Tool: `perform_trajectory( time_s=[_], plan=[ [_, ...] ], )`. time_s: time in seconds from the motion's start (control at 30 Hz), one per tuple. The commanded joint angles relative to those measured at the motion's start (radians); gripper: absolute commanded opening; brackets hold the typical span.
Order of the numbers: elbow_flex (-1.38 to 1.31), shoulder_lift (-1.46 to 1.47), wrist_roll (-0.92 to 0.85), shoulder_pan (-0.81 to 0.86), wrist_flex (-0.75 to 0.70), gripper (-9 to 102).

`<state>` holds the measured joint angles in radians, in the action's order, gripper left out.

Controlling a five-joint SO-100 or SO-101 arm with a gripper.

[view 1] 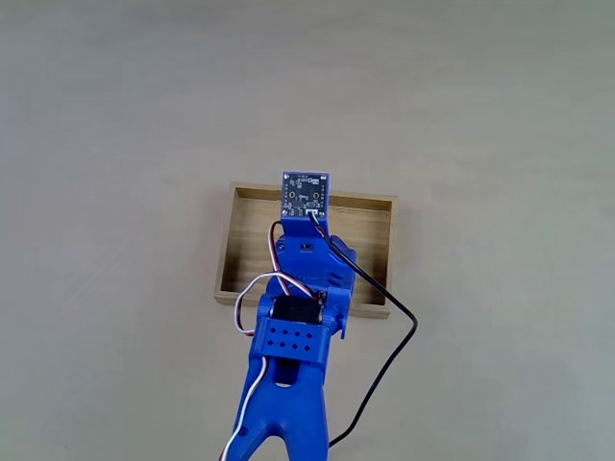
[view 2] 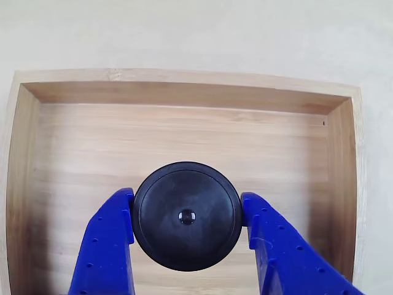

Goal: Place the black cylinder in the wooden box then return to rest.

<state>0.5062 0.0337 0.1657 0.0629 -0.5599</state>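
In the other view the black cylinder point(view 2: 186, 216) shows its round top with a central dimple, held between the two blue fingers point(view 2: 110, 239) of my gripper point(view 2: 187, 218), which is shut on it. It hangs over the floor of the wooden box point(view 2: 184, 92), near the box's middle. Whether the cylinder touches the floor I cannot tell. In the fixed view the blue arm reaches up from the bottom edge over the wooden box point(view 1: 375, 206), and its wrist with the small circuit board covers the cylinder.
The box lies on a plain pale tabletop point(view 1: 115, 115) with open surface all around. A black cable point(view 1: 389, 336) loops from the wrist across the box's front right corner and down to the bottom edge.
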Motion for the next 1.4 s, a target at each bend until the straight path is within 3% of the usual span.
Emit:
perform_trajectory(
  time_s=[0.0, 0.2, 0.67, 1.07, 1.37],
  plan=[
    [-0.144, 0.017, 0.003, 0.009, 0.040, 23],
    [-0.147, 0.023, 0.012, 0.018, 0.040, 30],
    [-0.140, 0.064, 0.040, 0.031, 0.038, 32],
    [-0.075, 0.298, 0.011, 0.005, -0.084, 32],
    [0.149, 0.673, -0.081, -0.048, -0.155, 18]
  ],
)
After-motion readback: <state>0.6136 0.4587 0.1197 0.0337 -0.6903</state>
